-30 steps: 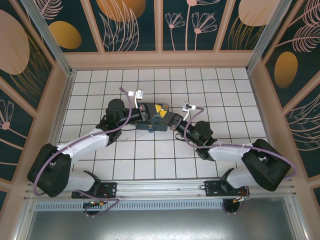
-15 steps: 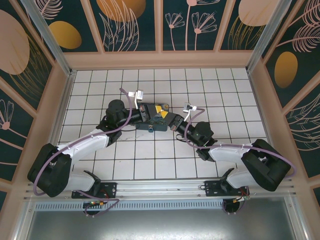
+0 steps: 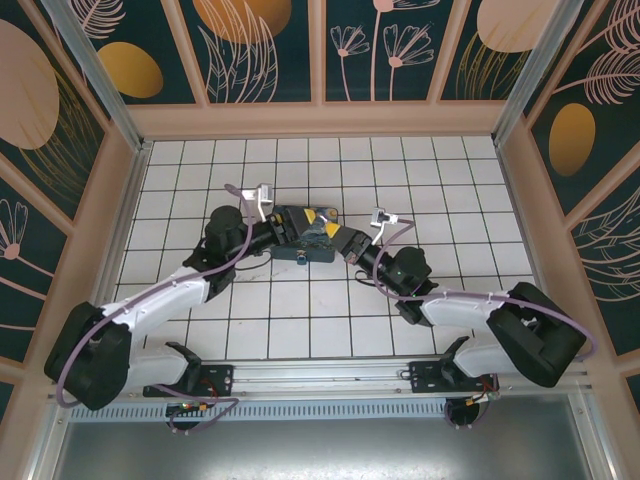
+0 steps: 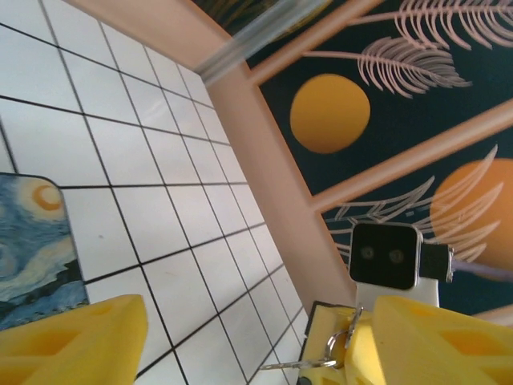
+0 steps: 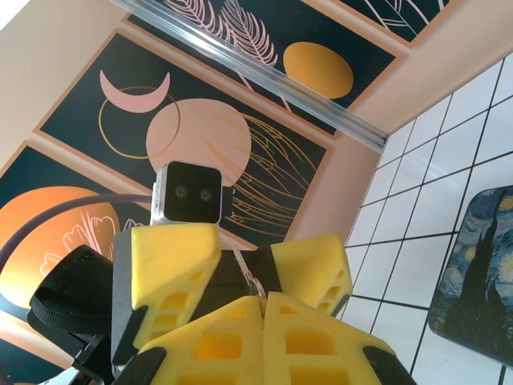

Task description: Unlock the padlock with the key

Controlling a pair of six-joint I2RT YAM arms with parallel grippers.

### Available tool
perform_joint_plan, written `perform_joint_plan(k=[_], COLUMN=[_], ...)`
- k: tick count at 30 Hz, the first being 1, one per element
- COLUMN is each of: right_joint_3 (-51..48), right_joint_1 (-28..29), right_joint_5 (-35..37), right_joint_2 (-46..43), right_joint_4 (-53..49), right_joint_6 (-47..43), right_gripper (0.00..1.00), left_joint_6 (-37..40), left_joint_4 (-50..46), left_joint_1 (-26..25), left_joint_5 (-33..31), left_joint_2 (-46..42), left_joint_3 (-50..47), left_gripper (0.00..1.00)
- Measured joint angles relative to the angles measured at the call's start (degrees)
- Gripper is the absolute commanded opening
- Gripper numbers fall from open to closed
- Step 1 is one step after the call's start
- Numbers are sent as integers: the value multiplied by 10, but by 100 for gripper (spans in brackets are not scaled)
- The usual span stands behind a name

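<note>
Centrally, one key [image 4: 288, 365], pinched by right gripper [image 5: 260, 309], one Starry Night box [image 4: 32, 241]

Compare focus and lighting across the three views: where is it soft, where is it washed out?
Top view: sharp and evenly lit, faint shadows on the tiles. Left wrist view: near yellow pads soft, tiles beyond crisp. Right wrist view: picture's top-left corner washed out pale.

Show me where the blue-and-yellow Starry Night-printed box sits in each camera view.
Top external: blue-and-yellow Starry Night-printed box at picture centre, partly covered.
Left wrist: box at the left edge.
Right wrist: box at the right edge.
Shared landmark: the white tiled floor.
</note>
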Motion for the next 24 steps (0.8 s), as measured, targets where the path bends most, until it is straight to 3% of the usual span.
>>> perform_joint_plan(k=[7,12,24], right_joint_3=[12,51,91], right_joint_1=[0,-5,-10], right_joint_5=[14,14,11], right_joint_2=[-15,33,162], right_joint_4=[-91,-139,-129], right_joint_6=[4,17,72], right_gripper=[0,0,0], left_joint_6=[21,57,145], left_joint_4=[-33,-66,-69], left_joint_1=[5,5,0], left_joint_5=[-34,-48,-88], left_joint_2=[-68,-75,16], left_joint_3=[-70,-121,-150], left_gripper=[82,81,64])
